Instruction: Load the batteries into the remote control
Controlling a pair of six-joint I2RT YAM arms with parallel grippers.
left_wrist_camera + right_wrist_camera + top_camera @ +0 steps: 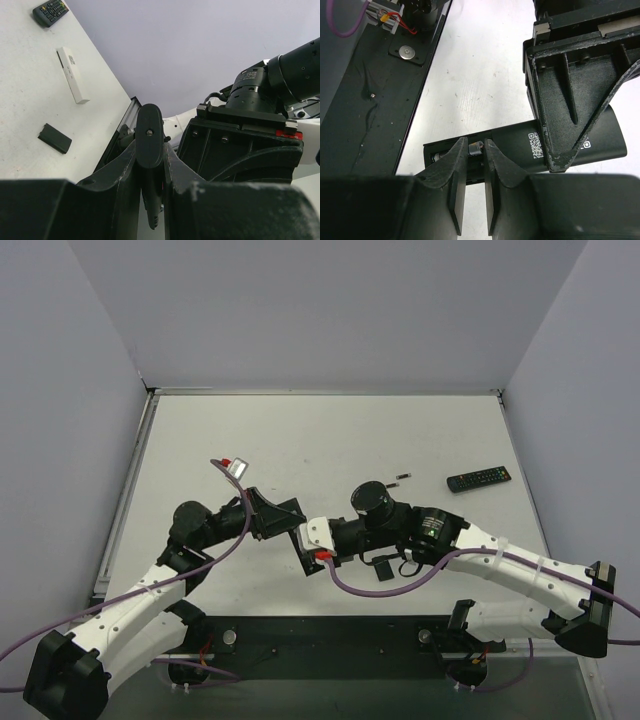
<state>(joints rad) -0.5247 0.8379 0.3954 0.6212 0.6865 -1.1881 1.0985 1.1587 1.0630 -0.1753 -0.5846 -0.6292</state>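
A black remote control [570,145] hangs above the table, back side up, its battery compartment [445,155] open at one end. My left gripper [150,150] is shut on the remote [150,125], which shows edge-on between its fingers; in the right wrist view that gripper [570,100] clamps the end with the printed code. My right gripper [476,145] is nearly shut and holds nothing, its fingertips at a small battery [476,148] in the open compartment. Something silvery [436,156] lies inside the compartment. In the top view both grippers meet near the table's middle [300,535].
A second black remote [478,479] lies at the right of the table, with a tiny dark cylinder [402,477] to its left. In the left wrist view a white stick-shaped remote [74,75] and a flat black cover [55,138] lie on the table. The dark base plate [375,100] is nearby.
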